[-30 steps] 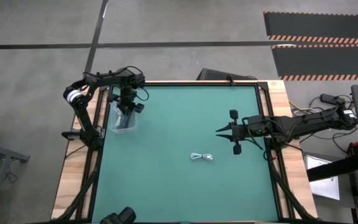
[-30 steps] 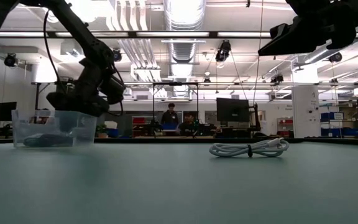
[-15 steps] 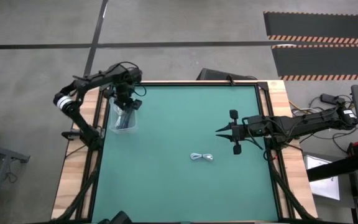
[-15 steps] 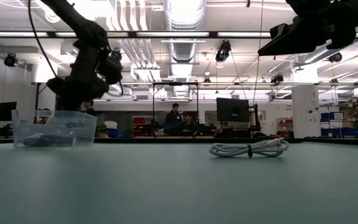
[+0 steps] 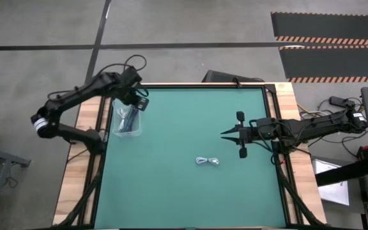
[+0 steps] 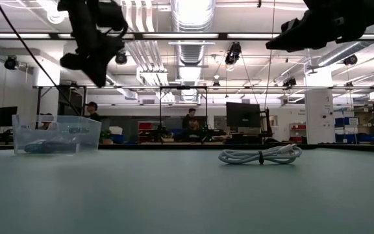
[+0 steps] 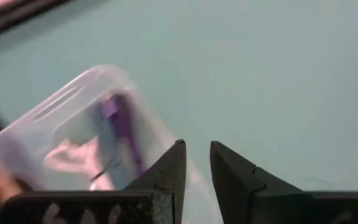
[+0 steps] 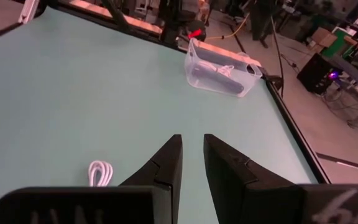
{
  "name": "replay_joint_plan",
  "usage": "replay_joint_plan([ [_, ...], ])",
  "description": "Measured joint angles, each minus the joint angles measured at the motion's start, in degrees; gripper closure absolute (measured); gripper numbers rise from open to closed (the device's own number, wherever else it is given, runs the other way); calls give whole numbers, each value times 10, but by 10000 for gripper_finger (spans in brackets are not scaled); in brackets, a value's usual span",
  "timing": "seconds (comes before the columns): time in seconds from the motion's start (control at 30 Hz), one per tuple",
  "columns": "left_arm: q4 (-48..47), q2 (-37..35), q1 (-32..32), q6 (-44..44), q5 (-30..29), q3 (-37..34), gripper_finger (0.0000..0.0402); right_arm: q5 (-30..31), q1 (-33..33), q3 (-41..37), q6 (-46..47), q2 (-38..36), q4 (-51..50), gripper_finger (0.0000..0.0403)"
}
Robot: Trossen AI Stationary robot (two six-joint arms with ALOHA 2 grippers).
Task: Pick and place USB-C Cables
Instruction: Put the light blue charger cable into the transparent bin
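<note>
White cable (image 5: 207, 161): thin, coiled in small tied bundle, lying on smooth teal mat (image 5: 190, 191), near centre, apart from both arms. Clear plastic bin (image 5: 126, 121): rectangular, thin-walled, at mat's left edge; dark and pale cable bundles inside. Left gripper (image 5: 137, 100) raised above bin's far end, fingers narrowly parted, empty. Right gripper (image 5: 226, 133) stretched level over mat's right half, narrow gap, empty.

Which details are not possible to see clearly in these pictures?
- Cables in the clear bin: high view too small to count; left wrist view blurred; low view hazy through the bin wall.
- White cable: connectors too small, every view.
- Right gripper: low view, arm cut off by the top edge.
</note>
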Motion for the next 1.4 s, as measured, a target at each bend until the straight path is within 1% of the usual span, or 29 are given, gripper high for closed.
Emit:
replay_joint_plan([
  [0.17,114,-37,-94,-3,-6,-11,345,2,0,0,16,0,4,346],
  [0.33,204,-45,-200,0,-47,-16,345,10,0,0,44,0,15,346],
  [0.43,229,-42,-260,2,-81,-17,345,11,0,0,79,0,22,346],
  [0.6,240,-30,-355,4,-136,-20,345,2,1,-1,157,10,22,346],
  [0.67,252,-25,-391,16,-153,-20,345,2,6,-3,188,25,22,346],
  [0.8,293,-13,-456,47,-171,-20,345,25,21,-3,240,72,30,346],
  [0.93,328,-3,-508,59,-205,-20,345,34,42,5,262,134,55,346],
  [1.1,339,10,-559,77,-255,-21,345,36,61,24,268,206,76,346],
  [1.23,339,22,-584,78,-269,-21,345,36,70,52,268,259,77,346],
  [1.4,341,33,-601,79,-270,-22,345,35,81,88,261,314,66,346],
])
